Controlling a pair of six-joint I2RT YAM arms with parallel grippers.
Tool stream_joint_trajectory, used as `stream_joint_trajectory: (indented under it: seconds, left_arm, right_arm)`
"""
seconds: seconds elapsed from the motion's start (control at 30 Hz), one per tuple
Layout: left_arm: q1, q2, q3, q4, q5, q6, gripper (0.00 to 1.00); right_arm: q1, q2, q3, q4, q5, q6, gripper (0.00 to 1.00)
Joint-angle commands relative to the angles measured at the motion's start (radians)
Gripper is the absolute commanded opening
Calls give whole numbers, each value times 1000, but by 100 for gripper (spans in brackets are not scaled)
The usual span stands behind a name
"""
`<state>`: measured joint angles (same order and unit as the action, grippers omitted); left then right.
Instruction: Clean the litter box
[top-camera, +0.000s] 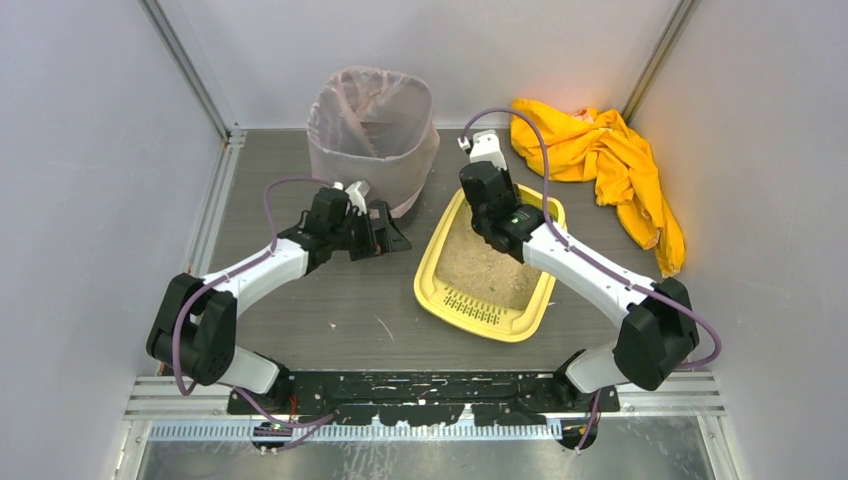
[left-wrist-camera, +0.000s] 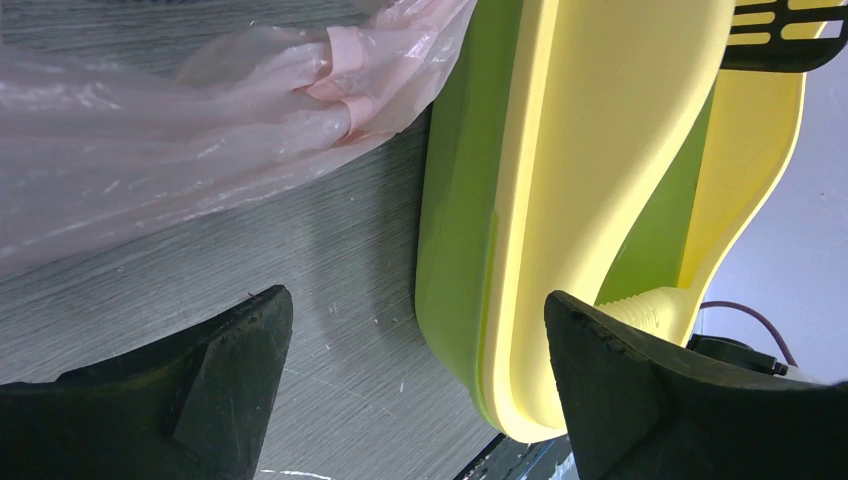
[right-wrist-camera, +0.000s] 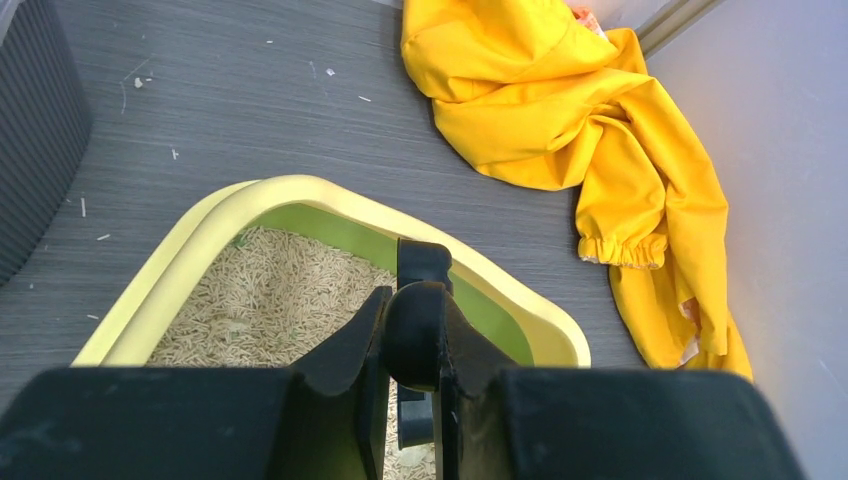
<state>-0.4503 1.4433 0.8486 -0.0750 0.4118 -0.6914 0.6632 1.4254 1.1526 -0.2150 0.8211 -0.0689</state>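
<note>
Grey grained tabletop (top-camera: 330, 310) between pale walls (top-camera: 80, 150); left pincer (top-camera: 385, 235) spread, right pincer (right-wrist-camera: 412, 300) pinching a black handle (right-wrist-camera: 415, 340).

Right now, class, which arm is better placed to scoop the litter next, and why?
Right. The right gripper is shut on a black tool above the litter box. The left gripper is open and empty, outside the box beside the lined bin.

One overhead camera, two close wrist cameras.
The top view looked down over the whole table (top-camera: 330, 320) from its near edge; the left wrist view sat low against the litter box (left-wrist-camera: 600, 150) wall; the right wrist view faced its far corner and the yellow garment (right-wrist-camera: 560, 110), both also seen from overhead.
</note>
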Motion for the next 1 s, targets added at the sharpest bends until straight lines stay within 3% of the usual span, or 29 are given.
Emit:
stream_joint_trajectory:
  seconds: [0.0,0.5,0.97]
  left_arm:
    - [-2,-1,35,46,20,9,95]
    - [-2,-15,27,48,7,6,96]
    - [-2,-28,27,43,8,7,96]
  right_arm:
    - [-8,2,18,65,63,-21,1]
    - [-62,66,-26,61,-8,43,1]
    - [-70,74,-80,89,-213,204,1]
